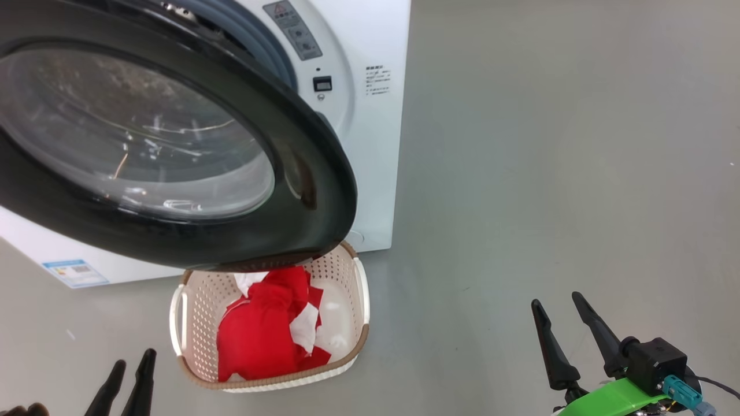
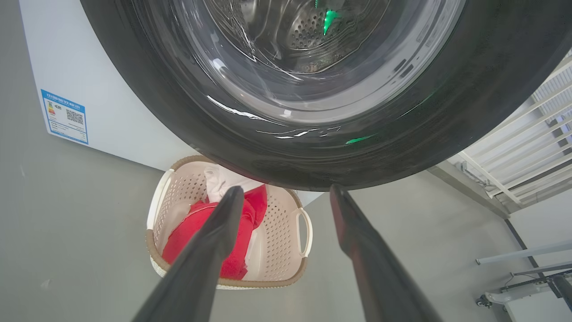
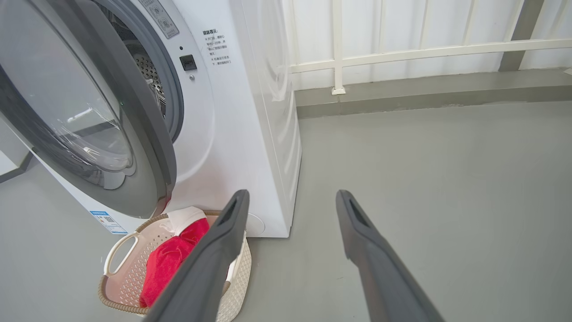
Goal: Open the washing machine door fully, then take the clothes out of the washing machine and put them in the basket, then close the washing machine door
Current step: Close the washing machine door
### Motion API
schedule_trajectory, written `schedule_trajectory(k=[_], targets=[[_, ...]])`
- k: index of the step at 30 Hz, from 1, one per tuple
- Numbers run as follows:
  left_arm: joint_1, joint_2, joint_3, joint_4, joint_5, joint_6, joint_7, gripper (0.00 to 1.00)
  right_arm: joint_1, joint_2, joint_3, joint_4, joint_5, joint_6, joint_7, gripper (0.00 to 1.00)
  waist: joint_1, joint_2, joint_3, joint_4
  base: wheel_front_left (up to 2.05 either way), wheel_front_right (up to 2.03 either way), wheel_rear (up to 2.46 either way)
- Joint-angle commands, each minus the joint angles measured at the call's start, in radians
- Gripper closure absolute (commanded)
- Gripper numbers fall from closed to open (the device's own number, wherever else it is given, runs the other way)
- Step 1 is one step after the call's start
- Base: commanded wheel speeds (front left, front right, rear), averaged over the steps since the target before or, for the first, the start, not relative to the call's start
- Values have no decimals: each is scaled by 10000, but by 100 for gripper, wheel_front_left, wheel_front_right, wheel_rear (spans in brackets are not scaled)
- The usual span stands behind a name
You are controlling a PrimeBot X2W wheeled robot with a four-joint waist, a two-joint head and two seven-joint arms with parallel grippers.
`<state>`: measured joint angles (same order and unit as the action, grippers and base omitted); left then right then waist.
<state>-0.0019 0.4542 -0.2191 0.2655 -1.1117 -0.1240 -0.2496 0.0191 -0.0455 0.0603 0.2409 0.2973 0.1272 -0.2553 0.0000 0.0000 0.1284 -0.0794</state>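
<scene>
Bare grey floor runs under everything. Nearest, in the head view, the left tool [image 1: 134, 370] and the right tool [image 1: 556, 300] hang low on either side, both spread wide and carrying nothing.

Beyond them the cream basket [image 1: 272, 382] sits on the floor just in front of the washing machine [image 1: 376, 144]. The clothes [image 1: 260, 335], red with white panels, lie heaped inside it.

Above the basket's far rim hangs the washing machine door [image 1: 315, 196], swung out from the front of the machine.

With the clothes in the basket, closing the door looks like the step left. The door should be rigid and fairly heavy on its hinge, and its glossy black rim is likely slippery. A flat push on the rim's free edge, away from the bulging glass, seems safer than a pinch.

The left wrist view looks up through the glass at the perforated steel drum [image 2: 308, 31], with no red in the part seen, and catches the blue label [image 2: 65, 116]. The right wrist view adds the door edge-on, the gap to the grey gasket [image 3: 172, 89], and a white railing [image 3: 402, 49] farthest back.
</scene>
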Motion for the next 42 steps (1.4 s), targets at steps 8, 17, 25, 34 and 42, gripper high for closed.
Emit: schedule_trajectory(k=[8,17,25,34,42], targets=[[327,-698,1795,-34,2450,-67,-121,0,100,-47,109,-225,-147,35,-65,0,0,0,-265,-178,0,0,0],[651,-1575,2844,-542,4620,-67,-122,0,336,-110,34,-233,-103,35,-65,0,0,0,-487,-112,0,0,0],[808,-2233,3625,-894,6033,-67,-122,0,490,-209,30,-242,-46,35,-65,0,0,0,-672,-20,0,0,0],[1033,-2576,4058,-839,6425,-67,-122,0,534,-255,47,-233,-13,35,-65,0,0,0,-765,3,0,0,0],[1074,-2661,4026,-863,6602,-67,-122,0,533,-225,57,-248,-35,35,-65,0,0,0,-750,51,0,0,0]])
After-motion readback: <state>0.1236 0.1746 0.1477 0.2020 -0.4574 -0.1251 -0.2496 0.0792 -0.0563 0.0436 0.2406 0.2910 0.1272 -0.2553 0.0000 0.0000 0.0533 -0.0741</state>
